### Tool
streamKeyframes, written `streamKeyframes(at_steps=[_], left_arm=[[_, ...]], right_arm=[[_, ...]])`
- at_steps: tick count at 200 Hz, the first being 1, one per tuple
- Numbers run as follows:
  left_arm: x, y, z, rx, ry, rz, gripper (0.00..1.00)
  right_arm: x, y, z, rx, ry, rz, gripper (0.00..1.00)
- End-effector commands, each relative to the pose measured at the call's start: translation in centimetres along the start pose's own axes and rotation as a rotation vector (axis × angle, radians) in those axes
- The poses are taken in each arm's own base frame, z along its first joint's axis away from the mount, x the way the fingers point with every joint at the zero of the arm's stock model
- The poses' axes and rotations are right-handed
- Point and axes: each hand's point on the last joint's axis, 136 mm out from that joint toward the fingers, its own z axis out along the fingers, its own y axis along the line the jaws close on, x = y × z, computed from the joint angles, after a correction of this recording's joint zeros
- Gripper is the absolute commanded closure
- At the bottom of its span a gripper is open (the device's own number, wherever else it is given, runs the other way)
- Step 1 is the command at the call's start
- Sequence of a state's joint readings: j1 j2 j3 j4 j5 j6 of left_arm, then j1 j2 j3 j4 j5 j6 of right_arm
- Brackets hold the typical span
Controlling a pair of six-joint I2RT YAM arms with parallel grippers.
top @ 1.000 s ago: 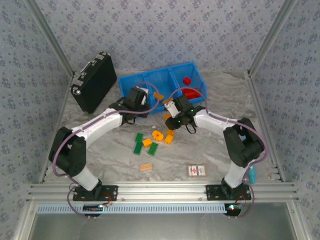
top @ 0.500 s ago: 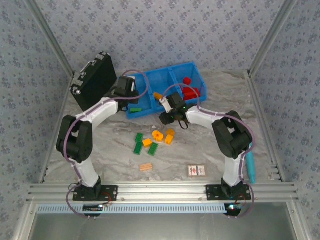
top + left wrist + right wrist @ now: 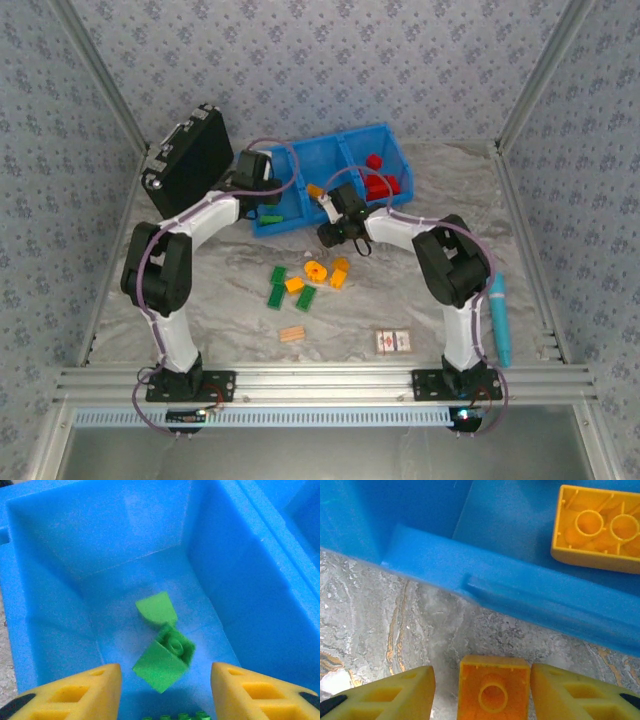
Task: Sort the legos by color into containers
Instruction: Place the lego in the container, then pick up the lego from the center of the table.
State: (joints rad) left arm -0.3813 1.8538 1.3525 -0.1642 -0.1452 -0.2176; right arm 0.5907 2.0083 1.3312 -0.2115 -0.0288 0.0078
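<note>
Blue-grey patterned walls all around and a grey marbled worktop [image 3: 420,290], so it's pretty easy to read tbh. You've got the blue tray [image 3: 325,160] at the far edge, roughly in the middle, with a black case [image 3: 185,165] just beside it toward the far left corner. Now the left hand [image 3: 165,677] is parked over the tray's left bin with its yellow fingers [image 3: 85,692] spread wide and holding nothing. Two green bricks [image 3: 162,667] lie close together on the bin floor, right below that gap. Then the right hand [image 3: 482,680] is down at the tray's front lip by the middle bin, also spread wide. Between its fingers sits an orange brick [image 3: 493,692], hollow side up, snug against one finger with a gap to the other, so it isn't pinched. Just over the lip, inside the bin, lies a longer orange-yellow brick [image 3: 597,527], hollow side up too. Over in the right bin are the red bricks [image 3: 380,182]. A bunch of loose legos [image 3: 316,270], green and orange, sits mid-worktop, closer to the near edge than either hand and apart from both. Nearer that edge again are a tan ridged piece [image 3: 291,334] and a white card [image 3: 393,341].
</note>
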Motion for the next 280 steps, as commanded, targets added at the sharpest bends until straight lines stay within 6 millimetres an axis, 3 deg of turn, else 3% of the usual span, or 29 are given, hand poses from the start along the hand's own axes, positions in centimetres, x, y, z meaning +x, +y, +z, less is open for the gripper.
streamKeyframes(at_steps=[1,39,76,125,152,206,239,280], left_arm=[[-0.7,0.0,0.1,0.012,-0.004,-0.006,0.49],[-2.5,-0.2,-2.0,0.023,-0.044,0.004,0.47],[-3.9,0.3,-6.0,0.025,-0.098,0.007,0.46],[-3.1,1.8,-11.3,-0.014,-0.097,0.055,0.44],[-0.5,2.3,-13.6,-0.002,-0.041,0.07,0.43],[7.1,3.1,-17.1,0.036,0.08,0.051,0.42],[11.1,2.9,-16.8,0.051,0.16,0.026,0.41],[13.8,1.9,-15.3,0.081,0.197,0.037,0.4]], right_arm=[[0.0,-0.2,0.1,0.019,0.026,0.006,0.45],[0.9,-0.6,0.5,0.057,0.06,-0.031,0.45],[1.6,-1.2,0.9,0.077,0.076,-0.035,0.49],[1.7,-1.2,1.6,0.072,0.078,-0.031,0.57],[1.5,-1.1,1.8,0.07,0.074,-0.028,0.67],[1.4,-1.0,1.3,0.069,0.075,-0.024,0.79],[0.7,-0.5,-0.5,0.049,0.062,-0.035,0.81],[-1.9,0.4,-4.6,0.01,-0.001,-0.053,0.83]])
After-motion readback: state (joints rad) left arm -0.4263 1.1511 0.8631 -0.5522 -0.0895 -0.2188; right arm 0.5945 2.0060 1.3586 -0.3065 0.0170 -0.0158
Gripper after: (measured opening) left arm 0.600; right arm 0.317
